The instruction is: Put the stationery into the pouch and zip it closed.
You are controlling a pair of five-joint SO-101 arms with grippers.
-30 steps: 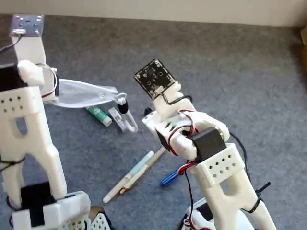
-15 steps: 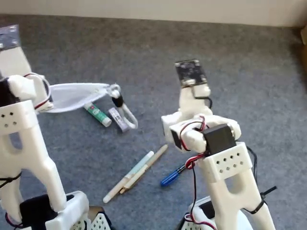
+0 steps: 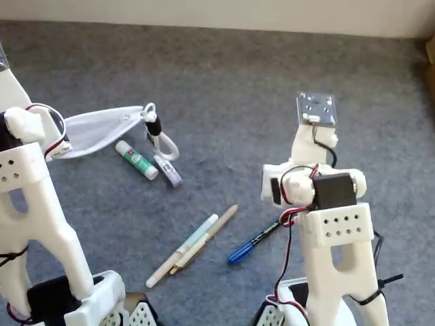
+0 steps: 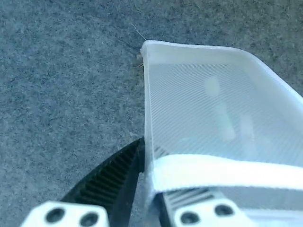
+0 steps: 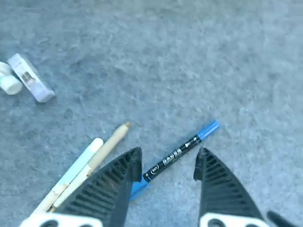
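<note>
My left gripper (image 4: pixel 150 163) is shut on the rim of the white mesh pouch (image 4: pixel 222 113), holding it off the carpet at the left (image 3: pixel 102 129); a black and white zipper loop (image 3: pixel 158 134) hangs from its far end. A glue stick (image 3: pixel 136 159) and a small lilac tube (image 3: pixel 168 171) lie just below it. My right gripper (image 5: pixel 168 155) is open above a blue marker (image 5: pixel 182 150), which lies between its black fingers (image 5: pixel 118 177) without touching them. Two pale pens (image 3: pixel 194 241) lie side by side left of the marker (image 3: pixel 253 244).
Grey carpet covers the whole floor. The left arm's white base (image 3: pixel 41 224) and the right arm's base (image 3: pixel 336 258) stand at the near edge. A pale wall strip (image 3: pixel 224 12) runs along the back.
The right arm has swung right, away from the pouch's zipper loop, and now hangs over the blue marker. The left arm has drawn the pouch leftward and slightly back.
</note>
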